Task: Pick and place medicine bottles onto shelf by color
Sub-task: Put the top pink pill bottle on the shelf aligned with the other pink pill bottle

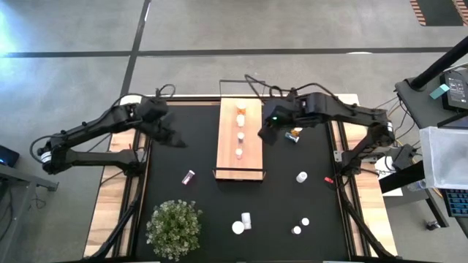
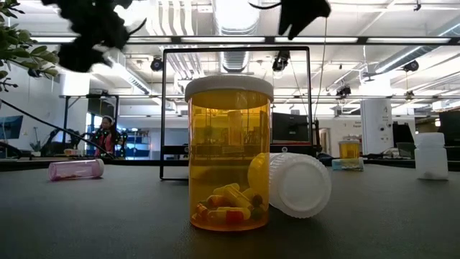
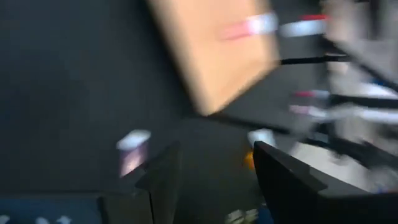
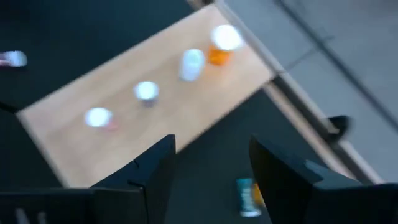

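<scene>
Light wood made up the shelf (image 1: 240,140), which lay lengthwise at the middle of the black mat (image 1: 183,204) on the bench, with thin black frame pieces at its ends. Four medicine bottles (image 1: 240,135) were stood in a row along its centre line: an orange one (image 1: 241,112) at the far end, two pale ones in the middle, and a reddish one (image 1: 238,153) nearest the front. The right end effector (image 1: 268,134) was held just beside the shelf's right edge, above the mat; in the right wrist view its fingers (image 4: 155,168) were seen spread apart with nothing between them. An orange bottle and a blue one were on the mat close to it. The left end effector (image 1: 175,140) was held over the mat well to the left of the shelf, its fingers (image 3: 163,177) likewise parted and empty. A pink bottle (image 1: 189,177) was lying on its side on the mat between the left arm and the shelf's front corner. A white bottle (image 1: 301,177) was set to the right of the shelf, and further bottles (image 1: 242,222) were grouped near the front edge, beside a small green plant (image 1: 174,225). In the low view an upright amber bottle (image 2: 229,155) holding capsules was seen, with a capped one (image 2: 291,183) lying on its side just beside it.
</scene>
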Available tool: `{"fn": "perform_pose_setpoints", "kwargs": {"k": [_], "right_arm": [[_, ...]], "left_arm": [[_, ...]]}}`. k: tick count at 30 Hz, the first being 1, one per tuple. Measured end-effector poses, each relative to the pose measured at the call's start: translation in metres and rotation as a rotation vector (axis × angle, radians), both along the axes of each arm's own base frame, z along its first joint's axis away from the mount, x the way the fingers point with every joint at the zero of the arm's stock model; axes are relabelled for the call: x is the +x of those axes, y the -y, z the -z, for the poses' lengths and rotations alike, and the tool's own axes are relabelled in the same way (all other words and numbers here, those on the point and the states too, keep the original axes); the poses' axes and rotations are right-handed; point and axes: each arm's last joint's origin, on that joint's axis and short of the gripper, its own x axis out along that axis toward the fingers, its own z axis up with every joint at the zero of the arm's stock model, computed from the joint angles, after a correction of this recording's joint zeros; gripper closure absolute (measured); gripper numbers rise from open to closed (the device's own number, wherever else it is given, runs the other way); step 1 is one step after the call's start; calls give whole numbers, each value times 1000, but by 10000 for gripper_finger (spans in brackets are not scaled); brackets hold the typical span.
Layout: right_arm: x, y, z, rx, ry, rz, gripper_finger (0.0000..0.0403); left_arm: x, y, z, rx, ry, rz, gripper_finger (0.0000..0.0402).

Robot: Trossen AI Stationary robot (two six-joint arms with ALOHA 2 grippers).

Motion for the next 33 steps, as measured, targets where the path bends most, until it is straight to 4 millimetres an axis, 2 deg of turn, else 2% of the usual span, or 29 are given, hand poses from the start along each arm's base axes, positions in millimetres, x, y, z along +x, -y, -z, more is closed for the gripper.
{"fn": "perform_pose_setpoints", "kwargs": {"k": [3, 5, 16, 23, 33], "right_arm": [[-10, 1, -2, -74, -20, 4, 207], [-13, 2, -2, -111, -31, 1, 207], [-16, 3, 6, -191, -108, -39, 207], [-16, 3, 6, -194, -112, -46, 207], [-17, 3, 6, -197, -119, -53, 207]], "left_arm": [[-6, 9, 8, -52, -132, -49, 221], [-1, 15, 12, -56, -180, -57, 221], [48, 51, 49, -19, -472, 67, 221], [71, 71, 77, 105, -620, 160, 221], [91, 83, 97, 210, -606, 179, 221]]}}
